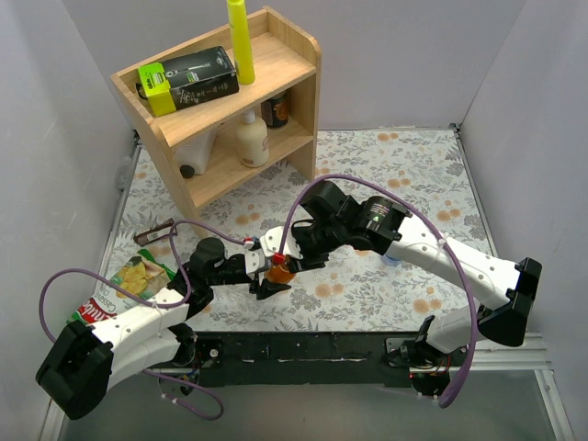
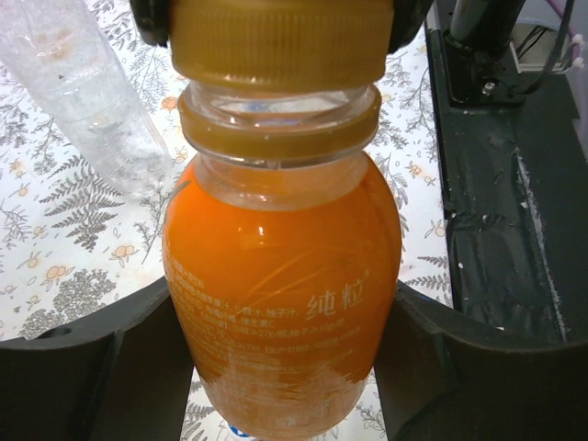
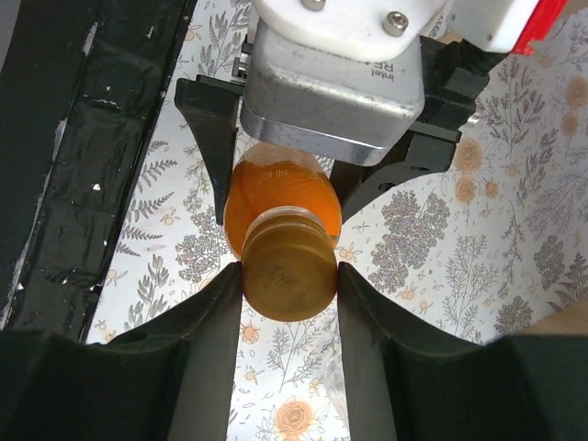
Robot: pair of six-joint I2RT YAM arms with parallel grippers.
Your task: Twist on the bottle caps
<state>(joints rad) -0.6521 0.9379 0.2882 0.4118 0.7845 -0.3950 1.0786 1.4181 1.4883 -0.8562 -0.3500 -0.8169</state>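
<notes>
The short orange bottle (image 2: 280, 303) is held off the flowered mat, gripped round its body by my left gripper (image 2: 285, 367). The orange-brown cap (image 3: 289, 276) sits on the bottle's neck, and my right gripper (image 3: 289, 276) is shut on it with a finger on each side. In the top view both grippers meet at the orange bottle (image 1: 281, 270) in the middle near the front. A clear unlabelled bottle (image 2: 83, 101) lies on the mat just behind. A small blue cap (image 1: 390, 259) lies by my right forearm. The labelled bottle and the white cap are hidden.
A wooden shelf (image 1: 230, 110) stands at the back left with a yellow tube (image 1: 241, 41), a green-black box (image 1: 188, 81) and a cream lotion bottle (image 1: 253, 138). A snack bag (image 1: 129, 285) lies at the left. The black front edge (image 1: 303, 349) runs below the grippers.
</notes>
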